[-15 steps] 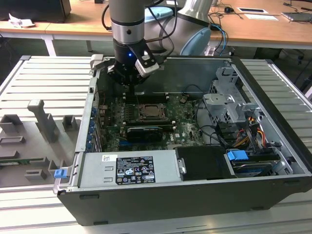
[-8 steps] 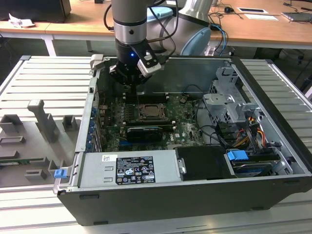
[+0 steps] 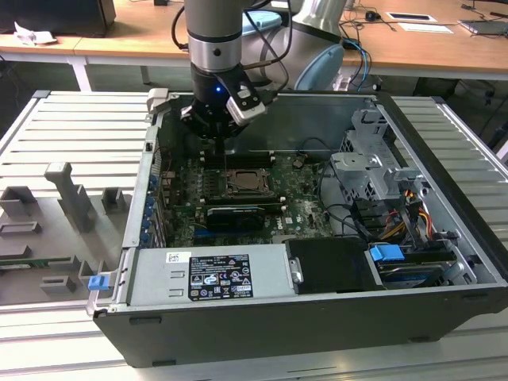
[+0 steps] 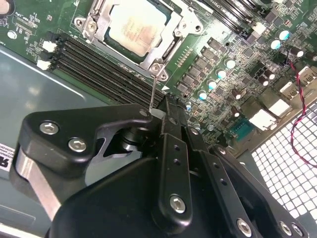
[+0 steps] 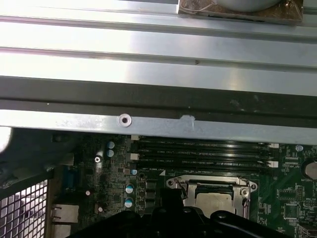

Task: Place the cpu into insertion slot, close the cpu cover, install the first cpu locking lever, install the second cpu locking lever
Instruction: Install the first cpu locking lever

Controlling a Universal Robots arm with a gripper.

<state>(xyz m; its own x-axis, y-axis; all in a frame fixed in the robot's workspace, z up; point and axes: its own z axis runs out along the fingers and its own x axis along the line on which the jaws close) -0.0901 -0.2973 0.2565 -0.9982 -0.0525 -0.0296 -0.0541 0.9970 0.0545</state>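
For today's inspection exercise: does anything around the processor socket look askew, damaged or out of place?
Nothing stands out. The cpu lies flat and square inside the closed cpu cover, and the gripper sits just beside the socket over the memory slots.

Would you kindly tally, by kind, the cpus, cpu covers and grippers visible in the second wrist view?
cpu: 1
cpu cover: 1
gripper: 1
Total: 3
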